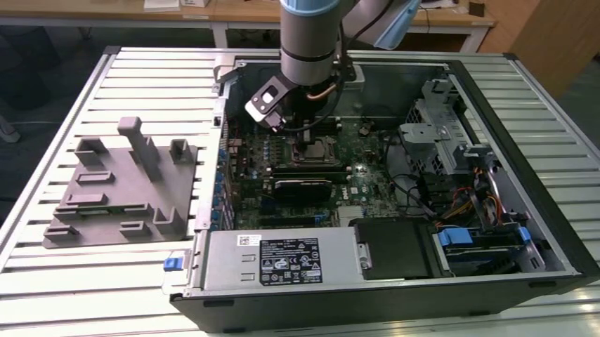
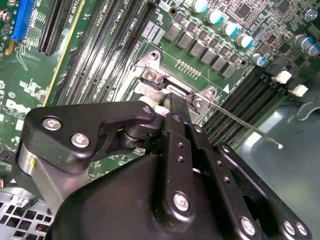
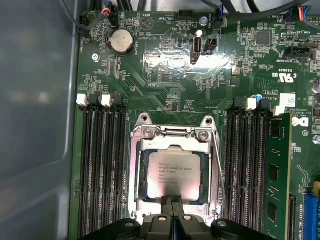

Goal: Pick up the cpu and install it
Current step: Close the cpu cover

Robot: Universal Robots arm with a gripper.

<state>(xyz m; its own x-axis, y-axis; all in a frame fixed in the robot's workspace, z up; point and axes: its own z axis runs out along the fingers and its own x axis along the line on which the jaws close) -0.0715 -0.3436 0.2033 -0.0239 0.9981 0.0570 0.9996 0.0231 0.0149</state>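
Note:
The cpu (image 3: 172, 172), a pale silver square chip, lies flat inside the metal-framed socket (image 3: 136, 165) on the green motherboard. My gripper (image 3: 172, 201) is shut, its two black fingers pressed together with nothing between them. The tips sit at the cpu's edge nearest the wrist. In the second wrist view the gripper (image 2: 167, 98) comes down onto the socket frame (image 2: 152, 75), and its body hides the chip. The thin wire lever (image 2: 250, 127) sticks out from the socket, unlatched. In the exterior view the gripper (image 1: 305, 131) hangs just above the socket (image 1: 319, 149) inside the open computer case (image 1: 525, 105).
Black memory slots (image 3: 100, 165) flank the socket on both sides, and a memory module (image 3: 275, 170) stands in one. A grey plastic tray (image 1: 122, 189) with upright posts lies on the slatted table at the exterior view's left. The power supply (image 1: 281, 260) and drive bays (image 1: 478, 239) fill the case's near end.

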